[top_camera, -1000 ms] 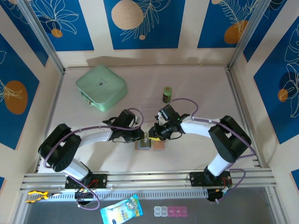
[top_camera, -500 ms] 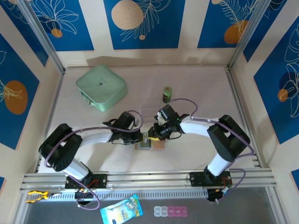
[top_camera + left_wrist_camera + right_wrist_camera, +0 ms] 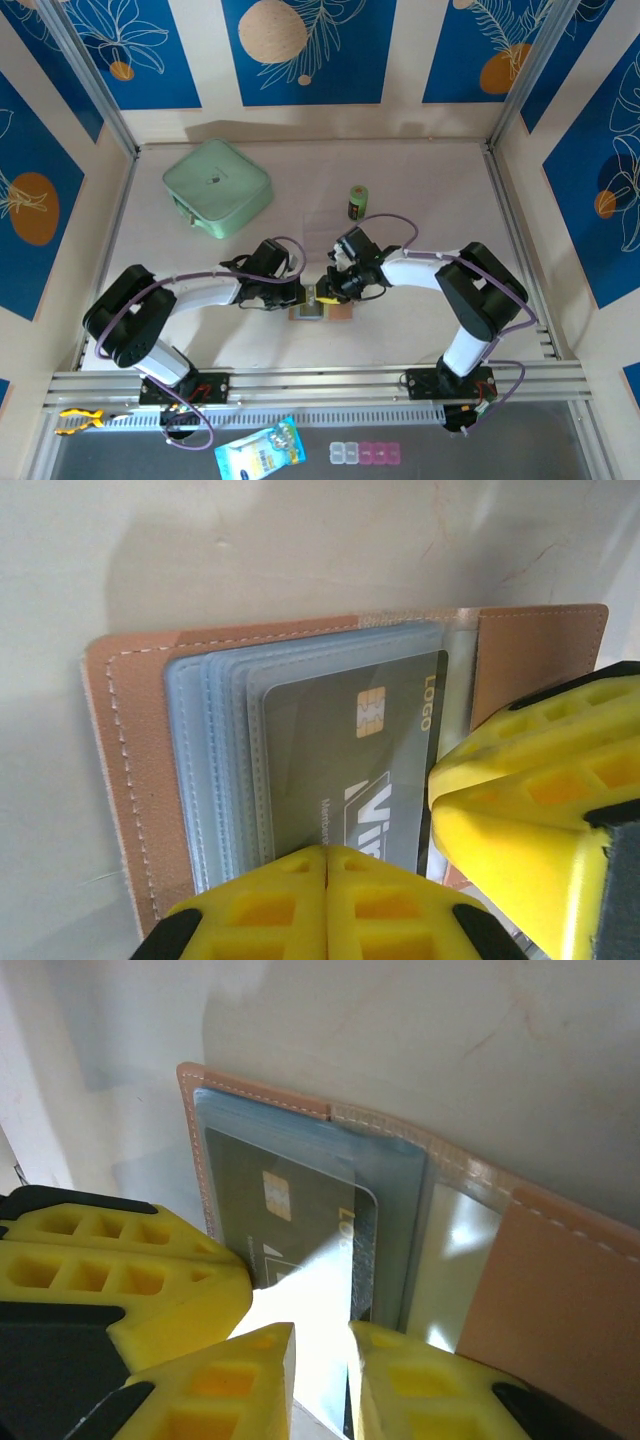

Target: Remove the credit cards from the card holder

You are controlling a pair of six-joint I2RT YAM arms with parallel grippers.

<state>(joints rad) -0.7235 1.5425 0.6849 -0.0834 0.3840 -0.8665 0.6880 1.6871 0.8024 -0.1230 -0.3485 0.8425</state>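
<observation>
One open card holder (image 3: 135, 780) on tabletop (image 3: 300, 540), left pincer (image 3: 326, 854) closed at dark card (image 3: 330, 740), right pincer (image 3: 320, 1338) narrowly parted, grip unclear.

Mint-green case (image 3: 216, 187), small green canister (image 3: 358, 202)

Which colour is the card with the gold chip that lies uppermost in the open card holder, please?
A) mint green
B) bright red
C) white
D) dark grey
D: in the left wrist view, the top card in the clear sleeves of the card holder is dark grey, with a gold chip and pale lettering.
</observation>
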